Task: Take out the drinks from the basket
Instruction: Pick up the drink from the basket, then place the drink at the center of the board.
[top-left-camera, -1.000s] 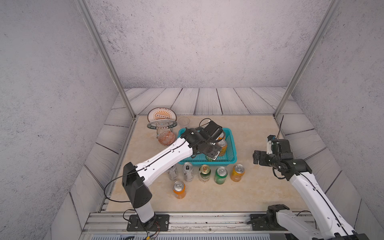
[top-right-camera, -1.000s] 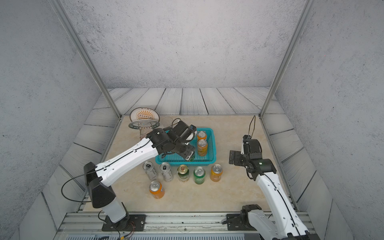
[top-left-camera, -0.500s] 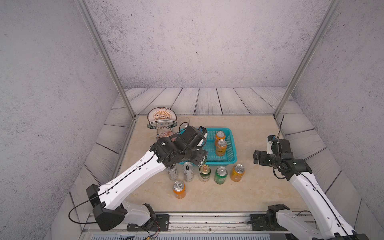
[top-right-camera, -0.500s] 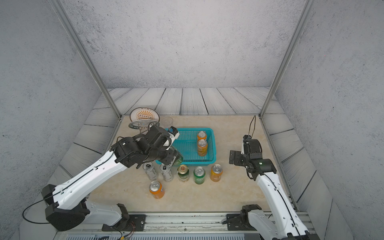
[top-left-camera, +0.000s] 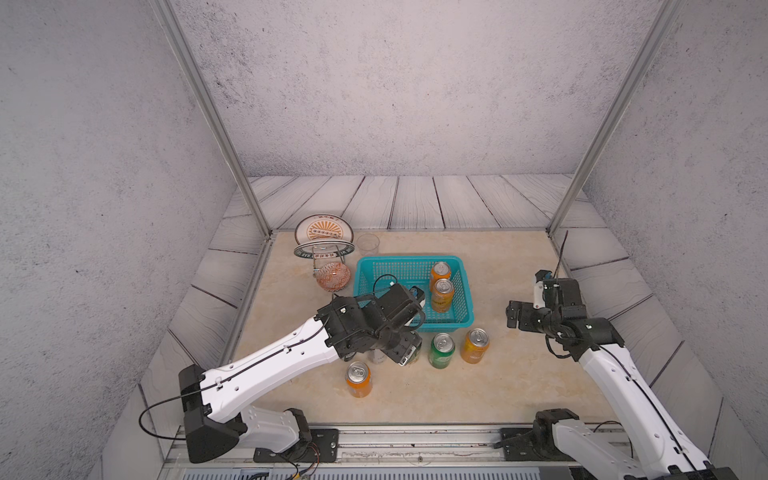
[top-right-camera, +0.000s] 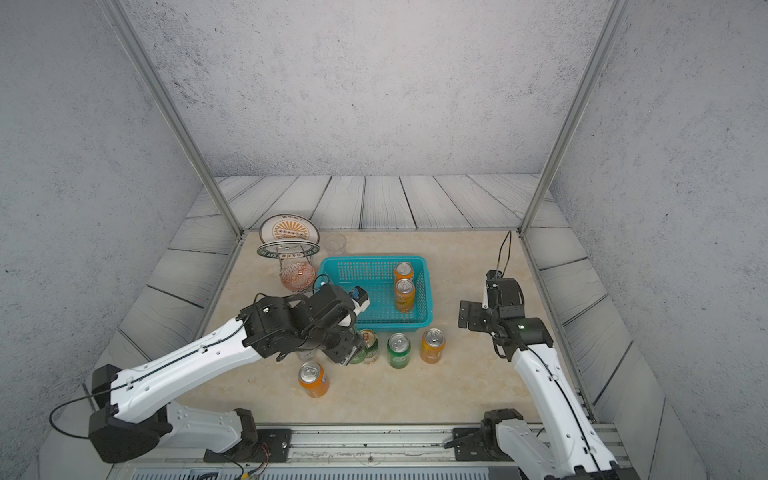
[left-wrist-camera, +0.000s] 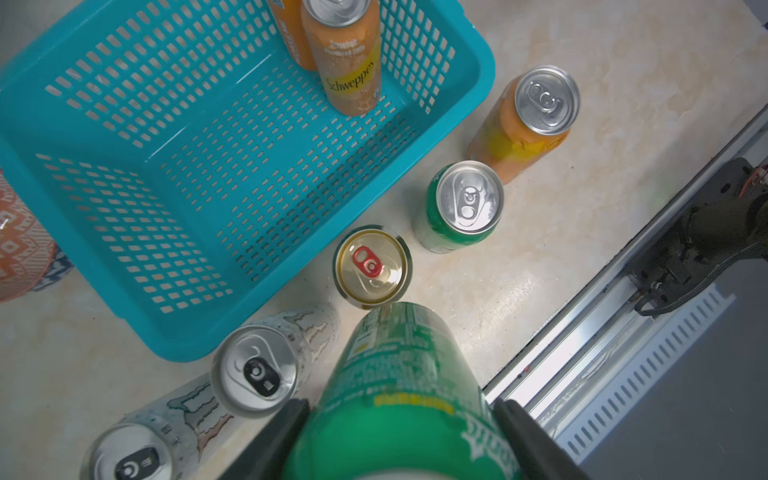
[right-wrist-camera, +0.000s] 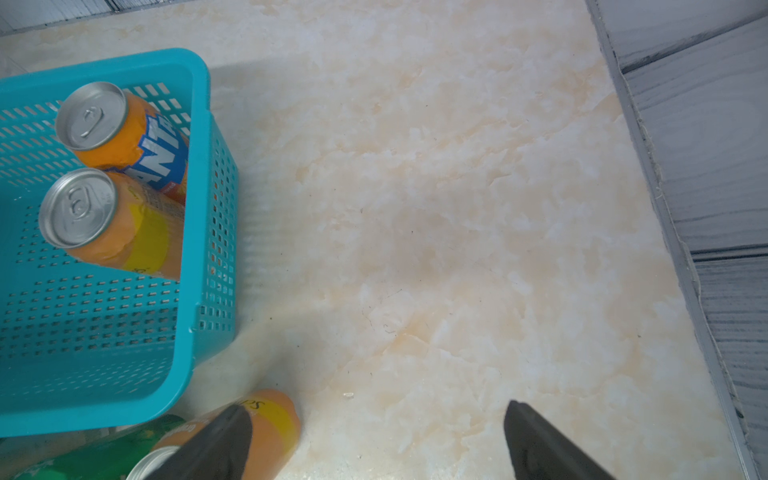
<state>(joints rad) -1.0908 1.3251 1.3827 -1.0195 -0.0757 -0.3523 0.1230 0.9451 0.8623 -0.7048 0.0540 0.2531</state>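
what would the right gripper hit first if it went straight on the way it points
The right gripper would probably meet bare table beside the basket; nothing shows between its open fingers, though depth is unclear.

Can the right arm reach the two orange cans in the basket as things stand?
Probably yes. The right gripper is open and empty beside the basket, on the side where both orange cans stand, tops uncovered. The left gripper, shut on a green can, is at its front.

**Camera arrangement: stereo overhead pair, two wrist close-ups.**
Both top views look steeply down on the whole table (top-left-camera: 519, 395) from its front; both close wrist views share the basket (left-wrist-camera: 178, 347).
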